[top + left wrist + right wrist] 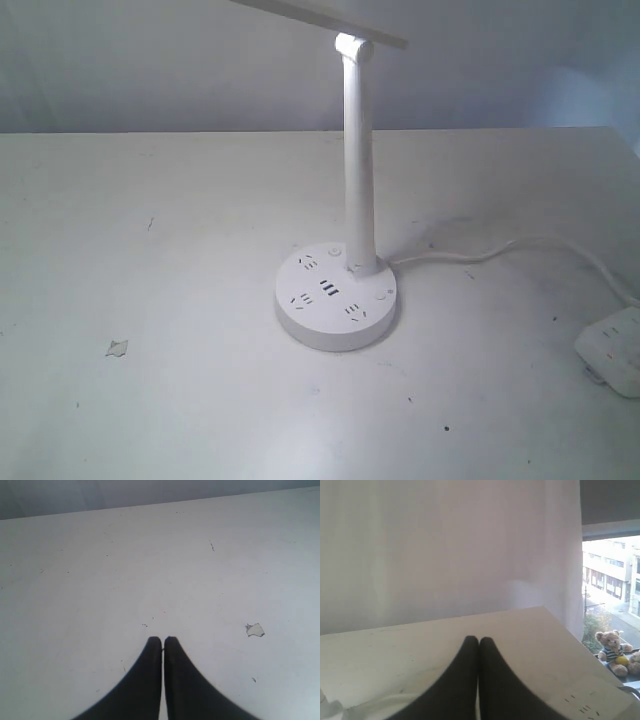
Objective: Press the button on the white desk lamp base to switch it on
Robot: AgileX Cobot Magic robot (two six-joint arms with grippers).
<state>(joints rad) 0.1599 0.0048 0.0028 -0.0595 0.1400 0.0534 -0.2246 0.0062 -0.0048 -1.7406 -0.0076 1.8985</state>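
Note:
The white desk lamp base is a round puck at the middle of the table in the exterior view, with dark socket holes and USB slots on top. Its slim white pole rises to the lamp head at the top edge. Small round marks sit on the base's top near the pole and at its right rim. Neither gripper shows in the exterior view. My left gripper is shut over bare table. My right gripper is shut too, holding nothing. The lamp is absent from the left wrist view.
A white power strip lies at the table's right edge, and its cord runs to the lamp base. A small paper scrap lies at the left. In the right wrist view a teddy bear sits by a window beyond the table.

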